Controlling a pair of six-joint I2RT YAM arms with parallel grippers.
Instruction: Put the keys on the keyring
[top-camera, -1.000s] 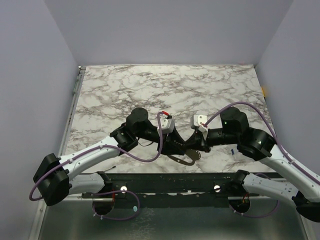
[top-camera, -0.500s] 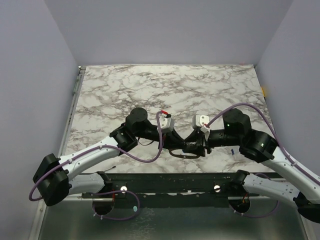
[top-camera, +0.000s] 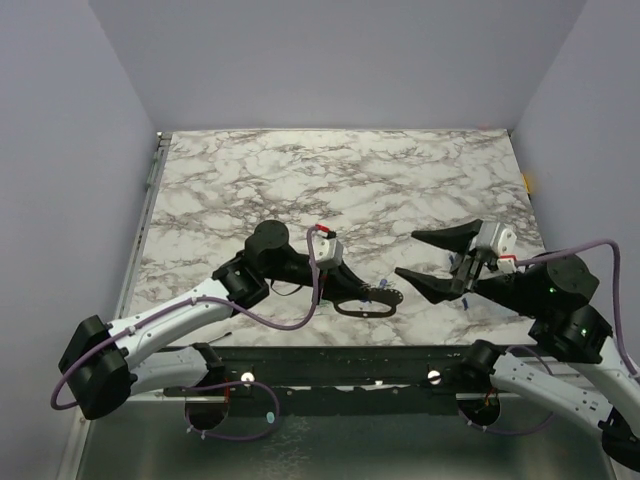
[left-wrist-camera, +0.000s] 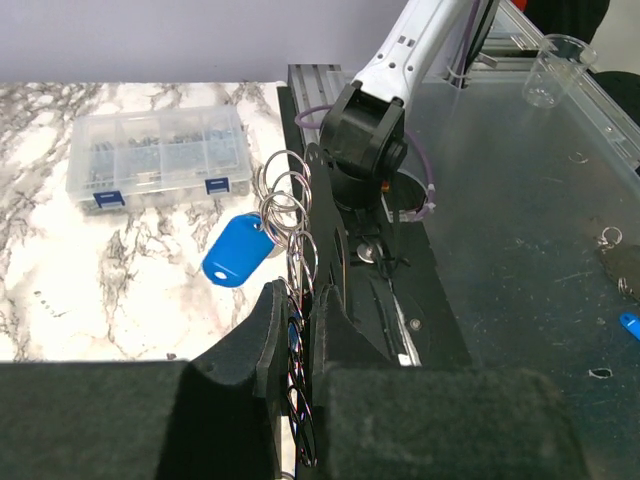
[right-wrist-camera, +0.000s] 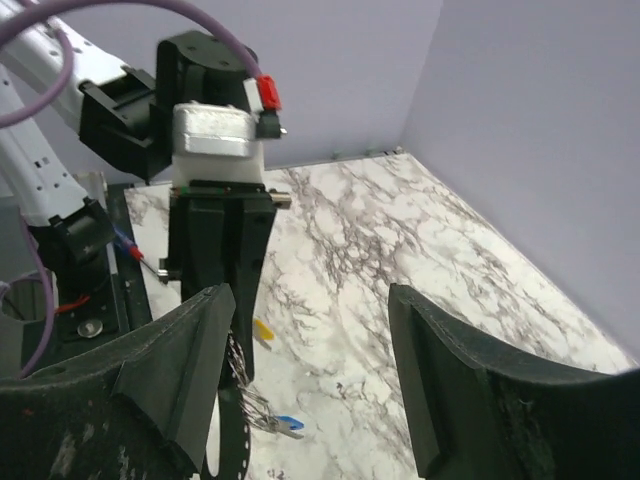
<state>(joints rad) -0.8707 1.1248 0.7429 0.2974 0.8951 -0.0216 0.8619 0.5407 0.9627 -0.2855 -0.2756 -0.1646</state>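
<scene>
Keyring (left-wrist-camera: 285, 200), blue key (left-wrist-camera: 238, 250) seemingly threaded, is clamped in my left hand (top-camera: 378, 297) over the bench (top-camera: 300, 180) front edge; my right hand (top-camera: 408, 254), fingers apart, stands just right of it.

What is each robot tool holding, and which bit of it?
The left tool pinches the keyring by one end, and its other loops stick out past the tips. The right tool is open and holds nothing.

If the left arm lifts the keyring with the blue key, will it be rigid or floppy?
Probably mostly rigid: the keyring's stiff black frame, with loose silvery rings along it, sticks out beyond the left gripper. The blue-headed key dangles free, so it will likely swing. Slim frame and small wire rings, so probably light.
</scene>
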